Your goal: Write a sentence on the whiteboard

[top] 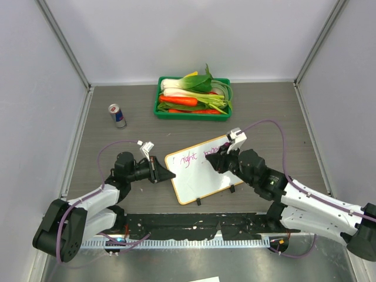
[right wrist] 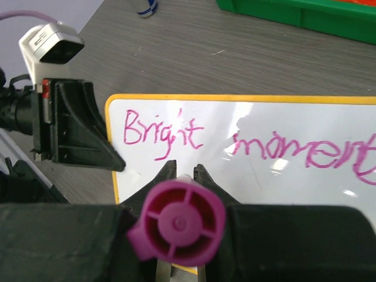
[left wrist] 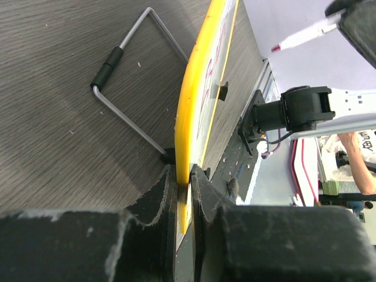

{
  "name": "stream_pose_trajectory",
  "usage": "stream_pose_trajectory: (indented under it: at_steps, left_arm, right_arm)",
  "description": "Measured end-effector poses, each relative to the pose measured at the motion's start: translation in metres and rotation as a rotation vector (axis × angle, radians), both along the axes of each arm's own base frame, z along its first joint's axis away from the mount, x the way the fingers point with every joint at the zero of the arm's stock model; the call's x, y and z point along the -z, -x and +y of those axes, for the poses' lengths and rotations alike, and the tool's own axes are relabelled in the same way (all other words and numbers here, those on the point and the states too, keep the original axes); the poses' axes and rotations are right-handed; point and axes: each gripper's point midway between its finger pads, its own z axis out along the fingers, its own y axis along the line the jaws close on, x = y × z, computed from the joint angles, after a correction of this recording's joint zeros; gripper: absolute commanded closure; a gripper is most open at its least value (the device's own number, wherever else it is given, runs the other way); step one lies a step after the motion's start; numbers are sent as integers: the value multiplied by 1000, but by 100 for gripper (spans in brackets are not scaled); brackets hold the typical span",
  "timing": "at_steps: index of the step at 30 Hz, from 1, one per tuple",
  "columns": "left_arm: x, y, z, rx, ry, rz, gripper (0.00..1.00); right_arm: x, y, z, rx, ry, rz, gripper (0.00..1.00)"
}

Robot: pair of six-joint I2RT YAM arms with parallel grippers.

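We judge the whiteboard (top: 200,179), on the table (top: 264,111) between the arms, light, stiff and slick, so our left gripper (left wrist: 183,182) clamps its rim while the right gripper (right wrist: 183,169) clenches the purple marker (right wrist: 176,226).

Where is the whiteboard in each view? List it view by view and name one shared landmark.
Top external: whiteboard at centre, between the arms.
Left wrist: seen edge-on, yellow rim running up from bottom centre.
Right wrist: across the middle, writing visible.
Shared landmark: left gripper clamped on its edge.
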Motion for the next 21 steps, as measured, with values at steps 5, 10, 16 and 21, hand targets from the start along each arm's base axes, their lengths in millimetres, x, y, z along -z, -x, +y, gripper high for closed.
stream_pose_trajectory:
  at_steps: [5, 10, 16, 21]
  left_arm:
    - [0, 0, 0, 0, 0, 0, 100]
    - [0, 0, 0, 0, 0, 0, 100]
    - [0, 0, 0, 0, 0, 0, 100]
    - [0, 0, 0, 0, 0, 0, 100]
  right_arm:
    - [0, 18, 21, -55, 10, -22, 99]
    - [-1, 27, 34, -89, -4, -41, 98]
    - [-6, 27, 34, -85, -28, -59, 99]
    - [-13, 27, 27, -67, -51, -78, 98]
